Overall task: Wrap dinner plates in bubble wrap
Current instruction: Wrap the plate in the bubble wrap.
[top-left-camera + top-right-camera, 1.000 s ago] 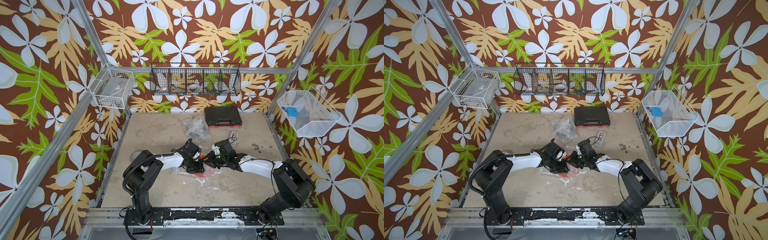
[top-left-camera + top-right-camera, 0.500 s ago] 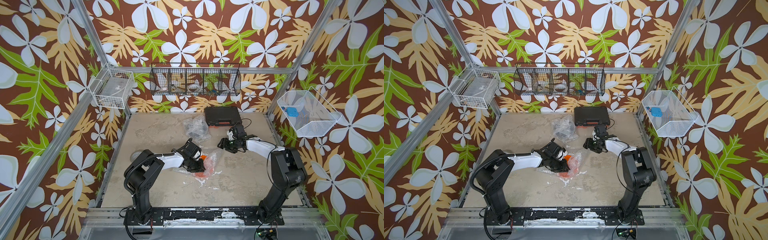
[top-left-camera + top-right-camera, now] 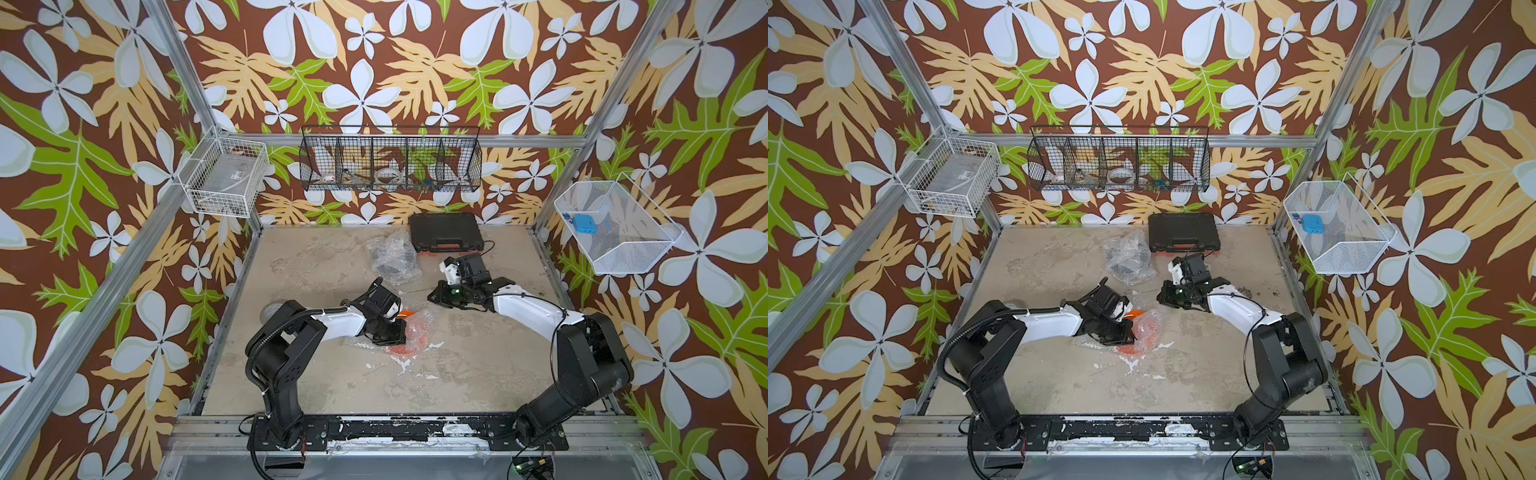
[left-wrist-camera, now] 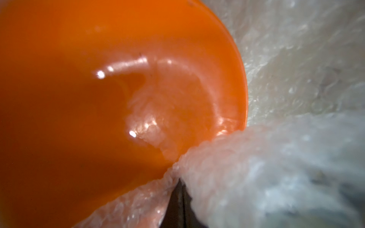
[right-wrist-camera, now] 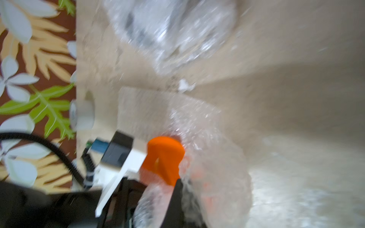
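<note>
Counting two arms and two claws in both top views. Tallying two lots of bubble wrap on the table [image 3: 332, 374]: one bubble wrap sheet [image 3: 420, 328] draped over the orange plate [image 3: 401, 352] at frame centre, and one crumpled bubble wrap bundle [image 3: 392, 259] just above centre, with something dark inside, too swaddled to call. Spotting one plate in plain colour. Also counting one black case [image 3: 446, 237] at upper middle, one roll of tape [image 3: 270, 312] left of centre behind the left arm, and three wire baskets on the walls: a white box basket [image 3: 224, 178] at upper left, a black rack [image 3: 390, 162] at top middle, a white mesh tray [image 3: 615, 232] at right.

Reaching in from the lower left with the left arm, elbow high, forearm lying low toward centre. Pinching the left claw [image 3: 398, 336] tight on the bubble wrap sheet right at the plate's rim. Seeing it close up in the left wrist view: orange filling the frame, wrap gathered at one dark fingertip [image 4: 177, 199].

Arching in from the lower right with the right arm, wrist bent over. Hanging the right claw [image 3: 433, 296] closed, right of centre, just beside the sheet's upper right edge.
</note>
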{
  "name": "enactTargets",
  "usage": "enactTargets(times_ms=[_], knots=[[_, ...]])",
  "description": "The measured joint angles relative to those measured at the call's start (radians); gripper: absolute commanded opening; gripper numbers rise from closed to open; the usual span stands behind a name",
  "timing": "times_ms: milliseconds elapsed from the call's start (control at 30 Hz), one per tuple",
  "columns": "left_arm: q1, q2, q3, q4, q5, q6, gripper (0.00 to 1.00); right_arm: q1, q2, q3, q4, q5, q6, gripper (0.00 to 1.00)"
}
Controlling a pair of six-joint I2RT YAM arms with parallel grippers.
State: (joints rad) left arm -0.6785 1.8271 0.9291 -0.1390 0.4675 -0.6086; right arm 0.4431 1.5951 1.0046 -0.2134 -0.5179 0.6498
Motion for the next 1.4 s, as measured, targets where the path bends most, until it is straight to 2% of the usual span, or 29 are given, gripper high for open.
enactTargets(times_ms=[133,267,433,567,767,833,933,1067,1133,1233,1400], knots=[[0.011,-0.006,-0.023,0.03,0.021,0.0,0.02,0.141,-0.036,-0.096,0.097,-0.065,0.113,0.0],[0.025,-0.022,-0.052,0.05,0.034,0.0,0.01,0.222,-0.003,-0.18,0.201,-0.079,0.221,0.0],[0.037,-0.066,-0.076,0.046,0.035,0.004,0.02,0.248,0.106,-0.235,0.325,-0.092,0.288,0.0],[0.066,-0.155,-0.079,-0.071,-0.011,-0.001,0.1,0.257,0.162,-0.232,0.356,-0.107,0.256,0.0],[0.241,-0.254,0.05,-0.215,-0.111,0.059,0.25,0.251,0.148,-0.261,0.348,-0.093,0.201,0.0],[0.31,-0.238,0.094,-0.266,-0.142,0.097,0.32,0.251,0.135,-0.264,0.324,-0.082,0.18,0.0],[0.404,-0.197,0.139,-0.33,-0.255,0.157,0.41,0.25,0.112,-0.262,0.275,-0.068,0.168,0.0],[0.504,-0.156,0.132,-0.377,-0.347,0.218,0.5,0.25,0.081,-0.26,0.212,-0.047,0.158,0.0],[0.544,-0.137,0.106,-0.378,-0.358,0.235,0.52,0.249,0.063,-0.264,0.187,-0.032,0.158,0.0],[0.576,-0.114,0.056,-0.338,-0.26,0.267,0.54,0.249,0.032,-0.275,0.154,-0.026,0.162,0.0],[0.584,-0.1,-0.031,-0.135,0.095,0.239,0.53,0.249,0.015,-0.279,0.122,-0.024,0.166,0.0]])
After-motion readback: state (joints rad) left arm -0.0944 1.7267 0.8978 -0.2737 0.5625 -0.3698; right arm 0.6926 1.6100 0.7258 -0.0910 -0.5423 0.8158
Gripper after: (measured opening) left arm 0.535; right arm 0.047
